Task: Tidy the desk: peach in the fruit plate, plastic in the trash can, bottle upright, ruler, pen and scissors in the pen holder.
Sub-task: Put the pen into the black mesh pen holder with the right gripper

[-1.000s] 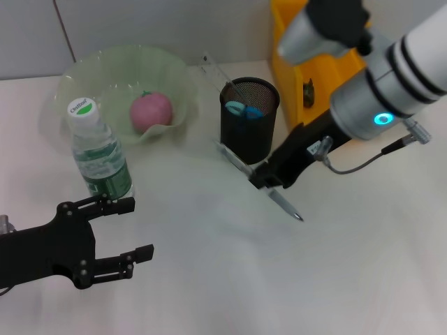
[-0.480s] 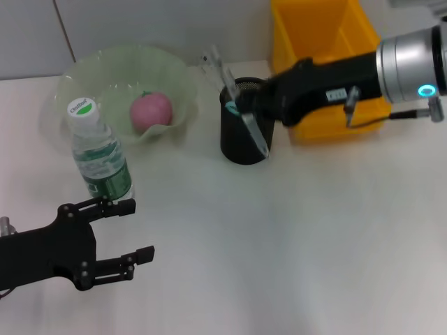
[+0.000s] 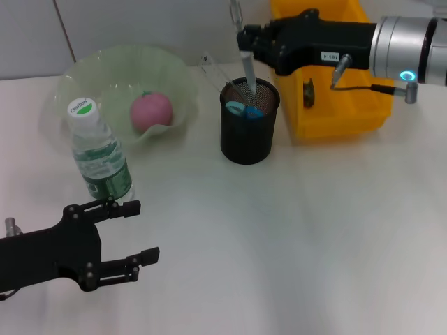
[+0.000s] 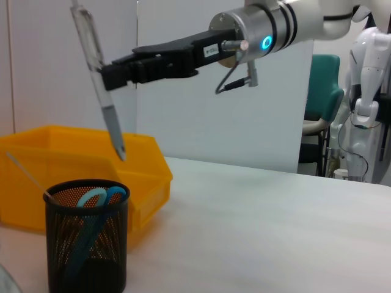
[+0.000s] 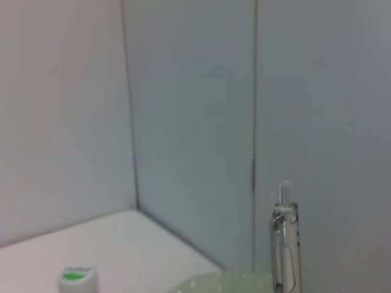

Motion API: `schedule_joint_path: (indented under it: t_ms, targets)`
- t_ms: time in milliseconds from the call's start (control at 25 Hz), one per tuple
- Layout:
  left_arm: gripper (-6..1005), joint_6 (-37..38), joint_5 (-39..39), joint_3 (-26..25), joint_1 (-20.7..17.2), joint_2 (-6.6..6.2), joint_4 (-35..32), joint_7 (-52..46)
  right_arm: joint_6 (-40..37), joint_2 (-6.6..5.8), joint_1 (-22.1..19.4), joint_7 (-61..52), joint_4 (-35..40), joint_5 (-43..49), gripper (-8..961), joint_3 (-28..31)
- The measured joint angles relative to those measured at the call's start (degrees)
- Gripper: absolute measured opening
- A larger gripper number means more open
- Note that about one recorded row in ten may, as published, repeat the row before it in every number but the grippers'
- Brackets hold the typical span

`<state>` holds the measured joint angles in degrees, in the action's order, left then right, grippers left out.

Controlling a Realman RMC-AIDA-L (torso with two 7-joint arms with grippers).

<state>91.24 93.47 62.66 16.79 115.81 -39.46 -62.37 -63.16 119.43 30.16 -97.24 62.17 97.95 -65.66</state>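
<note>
Mesh pen holder (image 3: 249, 130) hides most of the scissors (image 3: 244, 109); the right gripper (image 3: 246, 40) clamps the pen (image 3: 246, 66) tip-down above it, while the left gripper (image 3: 133, 232) rests open

Pen (image 3: 246, 59): top cut off by head view's upper edge. Scissors (image 3: 244, 109) mostly sunk inside pen holder (image 3: 248, 136); only blue handles visible. Bottle (image 5: 76, 279) cut by right wrist view's lower edge.

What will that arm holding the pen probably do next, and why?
Probably lower the pen straight down and let go. The right gripper holds it nearly upright, tip down, above the holder's mouth but not yet inside. The scissors are already in there.
</note>
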Motion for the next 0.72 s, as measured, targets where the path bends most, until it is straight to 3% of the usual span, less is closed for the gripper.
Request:
schedule_joint_path:
  t_ms: [160,440,720]
  targets:
    - [802,-0.10,0.02,0.00,0.05,0.05,0.05,-0.01,4.09,0.04,0.36,7.08,-4.17,-5.09,125,-0.35]
    - [802,-0.65,0.05,-0.10,0.54,0.42,0.84,-1.80,13.97,0.22,0.35,20.37,-10.84,-14.28,126,-6.58]
    - [802,-1.23,0.05,-1.27,1.07,0.39,0.82,-4.56,15.83,0.26,0.62,28.37,-16.11,-21.91,126,-8.02]
